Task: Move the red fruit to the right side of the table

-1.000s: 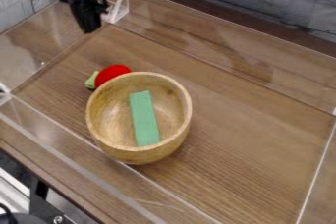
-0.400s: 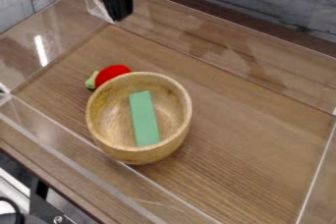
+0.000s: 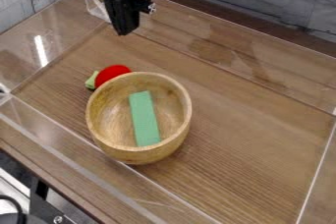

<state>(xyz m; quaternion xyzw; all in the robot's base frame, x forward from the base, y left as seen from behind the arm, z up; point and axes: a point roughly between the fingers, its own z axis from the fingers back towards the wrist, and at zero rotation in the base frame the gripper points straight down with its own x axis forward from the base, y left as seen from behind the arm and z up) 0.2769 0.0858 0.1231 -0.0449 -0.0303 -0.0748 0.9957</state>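
Observation:
The red fruit, small and round with a green leafy bit on its left, lies on the table against the far left rim of a wooden bowl. My black gripper hangs pointing down above the table's far left part, well beyond the fruit and apart from it. Its fingers are pressed together, shut with nothing between them.
A round light wooden bowl sits at the left front and holds a flat green rectangular block. Low clear acrylic walls enclose the tabletop. Bare wood-grain surface stretches right of the bowl.
The gripper has travelled rightward across the back left of the table and a little toward the fruit. The fruit, bowl and block have stayed where they were.

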